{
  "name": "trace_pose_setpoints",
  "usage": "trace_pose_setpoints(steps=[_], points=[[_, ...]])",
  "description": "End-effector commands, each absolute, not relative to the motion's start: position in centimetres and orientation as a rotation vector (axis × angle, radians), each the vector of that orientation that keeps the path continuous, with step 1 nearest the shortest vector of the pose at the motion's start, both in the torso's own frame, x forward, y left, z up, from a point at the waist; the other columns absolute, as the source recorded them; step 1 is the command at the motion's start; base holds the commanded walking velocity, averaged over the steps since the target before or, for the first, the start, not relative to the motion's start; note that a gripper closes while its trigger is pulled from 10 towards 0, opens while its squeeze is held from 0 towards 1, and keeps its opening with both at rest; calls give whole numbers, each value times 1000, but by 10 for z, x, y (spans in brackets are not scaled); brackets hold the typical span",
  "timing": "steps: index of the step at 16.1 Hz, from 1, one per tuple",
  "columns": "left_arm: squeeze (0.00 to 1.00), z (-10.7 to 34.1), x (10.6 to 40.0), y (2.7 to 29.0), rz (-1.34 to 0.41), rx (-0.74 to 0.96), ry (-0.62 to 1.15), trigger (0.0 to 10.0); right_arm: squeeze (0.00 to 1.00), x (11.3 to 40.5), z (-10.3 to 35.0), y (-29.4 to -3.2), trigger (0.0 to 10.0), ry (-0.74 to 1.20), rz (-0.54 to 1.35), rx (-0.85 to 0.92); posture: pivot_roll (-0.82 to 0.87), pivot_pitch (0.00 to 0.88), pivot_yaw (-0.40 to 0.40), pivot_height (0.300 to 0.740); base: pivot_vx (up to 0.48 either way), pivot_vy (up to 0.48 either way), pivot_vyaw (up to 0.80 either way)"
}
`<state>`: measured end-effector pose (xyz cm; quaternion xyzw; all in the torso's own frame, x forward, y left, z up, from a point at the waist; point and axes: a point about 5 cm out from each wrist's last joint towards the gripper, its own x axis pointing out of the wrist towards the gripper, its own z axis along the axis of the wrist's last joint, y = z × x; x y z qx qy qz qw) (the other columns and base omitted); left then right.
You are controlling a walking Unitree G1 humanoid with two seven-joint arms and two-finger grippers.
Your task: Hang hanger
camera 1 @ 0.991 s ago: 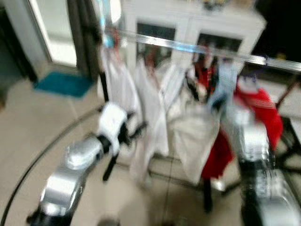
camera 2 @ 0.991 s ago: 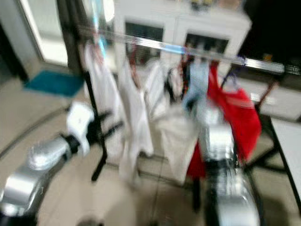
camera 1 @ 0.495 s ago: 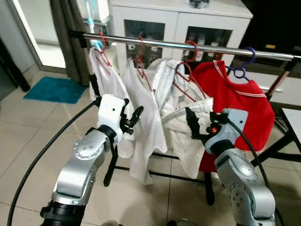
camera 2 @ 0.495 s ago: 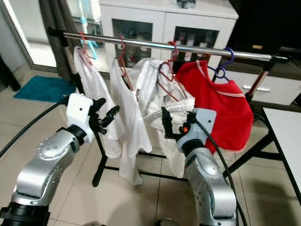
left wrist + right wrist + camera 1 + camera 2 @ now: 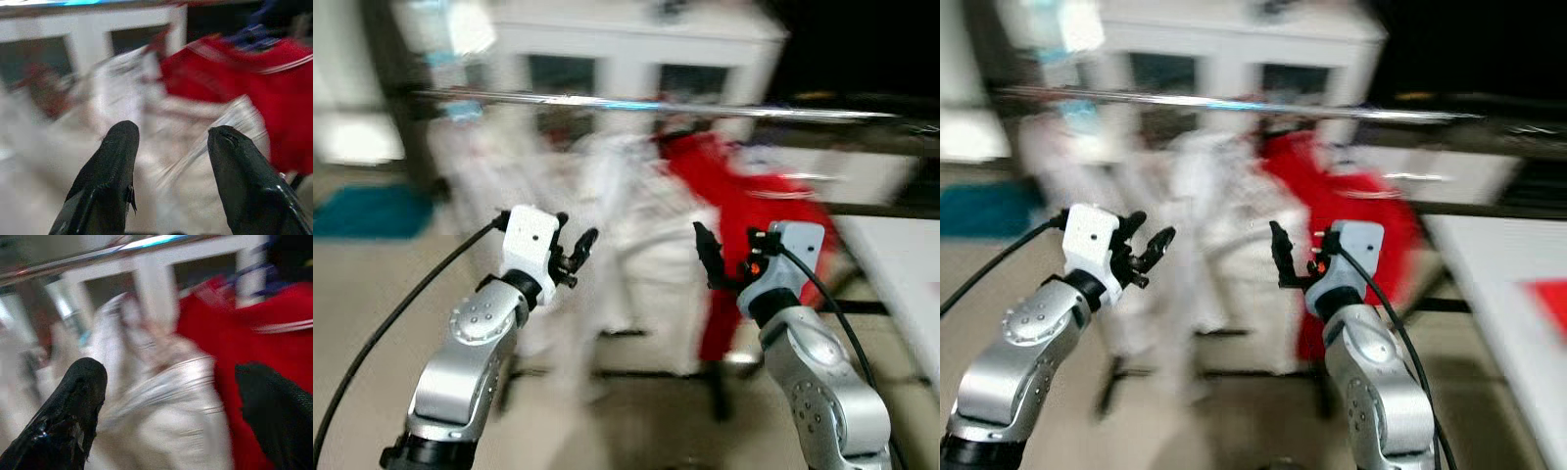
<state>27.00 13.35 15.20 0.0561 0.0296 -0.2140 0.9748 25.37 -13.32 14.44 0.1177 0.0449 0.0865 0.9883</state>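
Note:
A silver clothes rail (image 5: pixel 636 103) runs across the blurred head views. White garments (image 5: pixel 617 215) and a red garment (image 5: pixel 734 215) hang from it on hangers whose shapes I cannot make out. My left gripper (image 5: pixel 573 257) is raised in front of the white clothes, open and empty. My right gripper (image 5: pixel 710 259) is raised before the red garment, also open and empty. In the left wrist view the left gripper (image 5: pixel 171 137) points at the white and red cloth (image 5: pixel 230 78). In the right wrist view the right gripper (image 5: pixel 171 377) has wide-spread fingers facing the same clothes and the rail (image 5: pixel 98 254).
A white cabinet (image 5: pixel 636 49) with glass doors stands behind the rack. A teal mat (image 5: pixel 372 211) lies on the tiled floor at the left. A white table (image 5: pixel 901 255) edges in at the right, with something red (image 5: pixel 1547 294) on it.
The whole picture has swung and blurred, so the camera has turned to the right. Both arms stay raised in front of the rack with fingers apart.

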Motion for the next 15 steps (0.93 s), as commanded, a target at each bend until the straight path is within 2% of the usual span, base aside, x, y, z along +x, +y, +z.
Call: trace_pose_setpoints(steps=[1,3,5,8,12,13,14,15], points=[[0,157,270,127,-458,110,39,10000,0,255,144,-137,10000,91,153,229,46,4,-36,740,382,0,0],[0,157,270,126,-464,109,37,10000,0,256,146,-136,10000,79,160,224,43,4,-32,740,382,0,0],[0,159,271,123,-482,115,29,10000,0,256,149,-128,10000,94,243,111,36,11,-26,740,384,0,800],[0,159,268,122,-491,121,27,10000,0,252,149,-122,10000,93,335,93,38,17,-27,740,375,0,800],[0,162,260,119,-583,140,20,10000,0,249,155,-117,10000,74,455,120,47,17,-35,740,0,0,0],[0,162,258,119,-624,159,20,10000,624,252,157,-117,10000,73,470,116,48,17,-35,740,0,0,0],[0,164,255,119,-672,182,20,10000,1000,255,158,-117,10000,75,473,113,47,16,-35,740,0,0,0],[0,164,253,120,-707,194,28,10000,1000,259,158,-117,10000,82,466,105,47,16,-34,740,0,0,0]])
